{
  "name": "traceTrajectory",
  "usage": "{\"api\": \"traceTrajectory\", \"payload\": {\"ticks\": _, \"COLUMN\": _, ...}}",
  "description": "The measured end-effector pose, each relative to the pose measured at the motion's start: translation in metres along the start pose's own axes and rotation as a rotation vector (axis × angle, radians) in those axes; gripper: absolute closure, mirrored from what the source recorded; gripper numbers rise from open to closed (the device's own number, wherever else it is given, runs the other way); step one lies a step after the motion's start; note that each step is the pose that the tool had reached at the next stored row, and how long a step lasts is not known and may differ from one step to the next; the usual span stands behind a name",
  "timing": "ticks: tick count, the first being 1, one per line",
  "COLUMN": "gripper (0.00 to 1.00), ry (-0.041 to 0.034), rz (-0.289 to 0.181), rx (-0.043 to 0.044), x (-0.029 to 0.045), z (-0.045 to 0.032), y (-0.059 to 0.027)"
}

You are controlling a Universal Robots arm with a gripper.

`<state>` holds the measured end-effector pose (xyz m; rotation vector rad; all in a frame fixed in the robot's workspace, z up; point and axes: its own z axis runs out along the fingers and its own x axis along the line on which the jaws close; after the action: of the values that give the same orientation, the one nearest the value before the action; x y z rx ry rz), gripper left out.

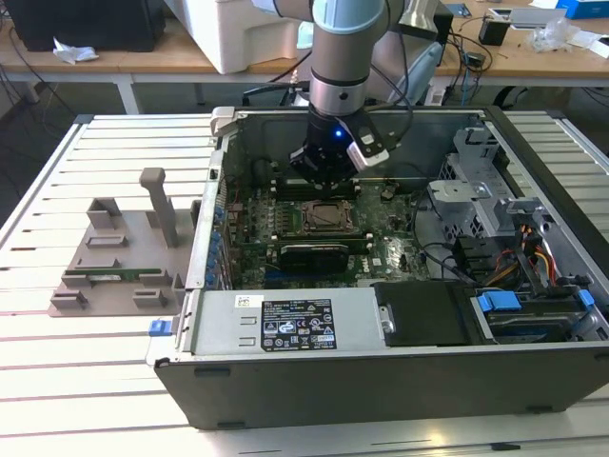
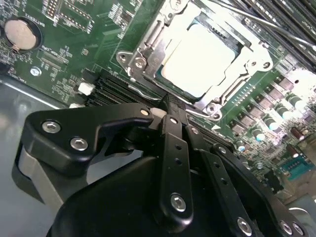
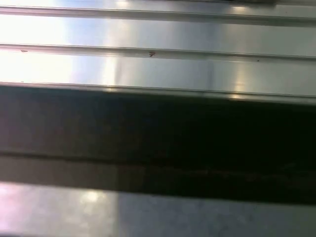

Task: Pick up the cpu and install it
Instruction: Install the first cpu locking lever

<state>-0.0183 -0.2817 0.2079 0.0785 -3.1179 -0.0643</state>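
The cpu (image 2: 200,59), a flat square chip with a bright silver-white top, lies inside the metal frame of the motherboard socket (image 2: 140,61). In the second wrist view my gripper (image 2: 168,106) hangs just beside the socket's edge, its black fingers (image 2: 173,143) drawn together with nothing between them. The exterior view has the gripper (image 1: 326,186) low inside the open computer case (image 1: 381,362), right behind the socket (image 1: 328,217).
A grey-brown tray with upright posts (image 1: 114,257) lies on the slatted table at the exterior view's left, with a green memory stick (image 1: 105,278) in it. Case walls, a drive cage (image 1: 476,190) and cables (image 1: 533,257) surround the board. A coin battery (image 2: 19,33) sits on the board.
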Motion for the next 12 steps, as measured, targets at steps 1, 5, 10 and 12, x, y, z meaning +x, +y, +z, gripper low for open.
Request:
{"api": "traceTrajectory", "payload": {"ticks": 1, "gripper": 0.89, "ry": 0.0000, "rz": 0.000, "rx": 0.0010, "x": -0.0019, "z": 0.0006, "y": -0.0001}}
{"api": "traceTrajectory", "payload": {"ticks": 5, "gripper": 0.89, "ry": 0.0003, "rz": 0.000, "rx": 0.0037, "x": -0.0081, "z": 0.0025, "y": -0.0005}}
{"api": "traceTrajectory", "payload": {"ticks": 10, "gripper": 0.89, "ry": 0.0011, "rz": 0.000, "rx": 0.0090, "x": -0.0108, "z": 0.0050, "y": -0.0010}}
{"api": "traceTrajectory", "payload": {"ticks": 12, "gripper": 0.89, "ry": 0.0005, "rz": 0.000, "rx": 0.0090, "x": -0.0120, "z": 0.0058, "y": -0.0009}}
